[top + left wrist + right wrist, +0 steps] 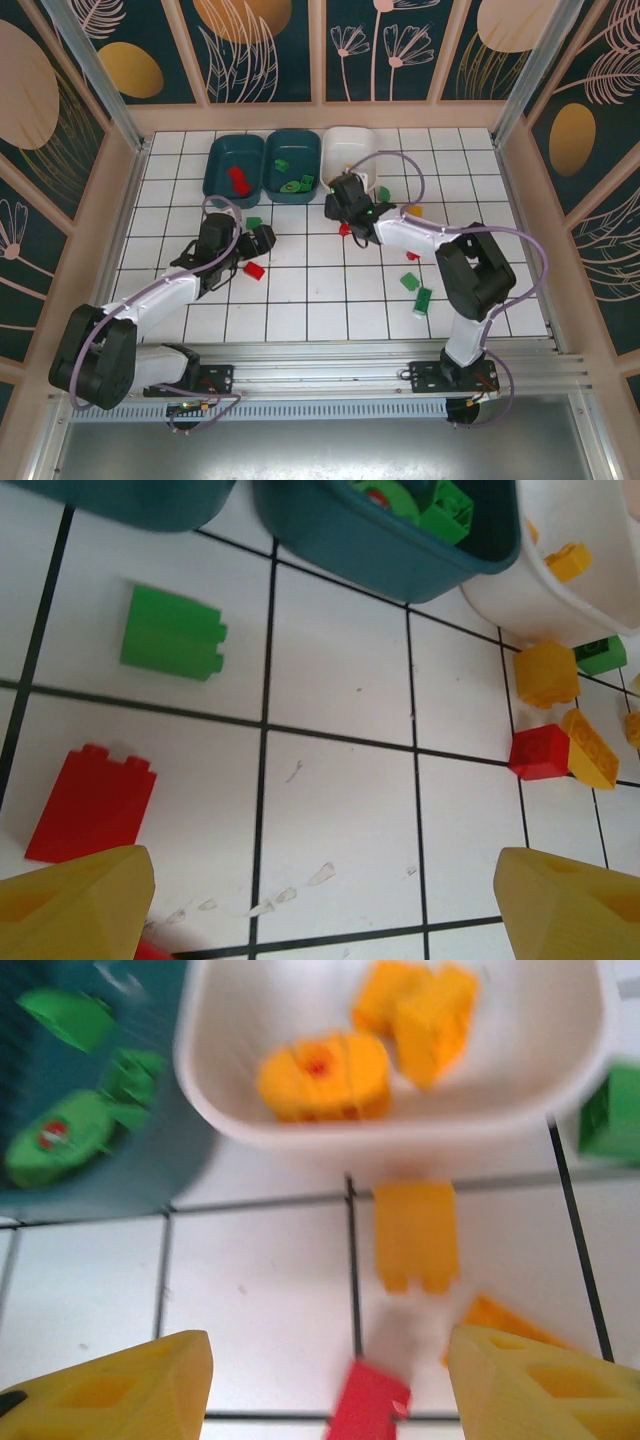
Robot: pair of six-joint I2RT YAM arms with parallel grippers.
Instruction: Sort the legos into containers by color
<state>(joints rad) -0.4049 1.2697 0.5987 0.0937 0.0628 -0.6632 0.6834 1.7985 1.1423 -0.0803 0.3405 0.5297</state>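
Left arm [150, 295]: base near left, elbow folded back toward near-left corner, forearm stretched far and rightward, held low. Left gripper [262, 240] pointing right, tilted down; jaws wide apart; yellow fingers [75, 900] at both lower corners of left wrist view. Right arm [475, 270]: base near right, upper link rising far, elbow bent, pale forearm running left and far. Right gripper [338, 200] aimed far-left, tipped down; jaws apart, fingertips [120, 1385] spread wide in right wrist view
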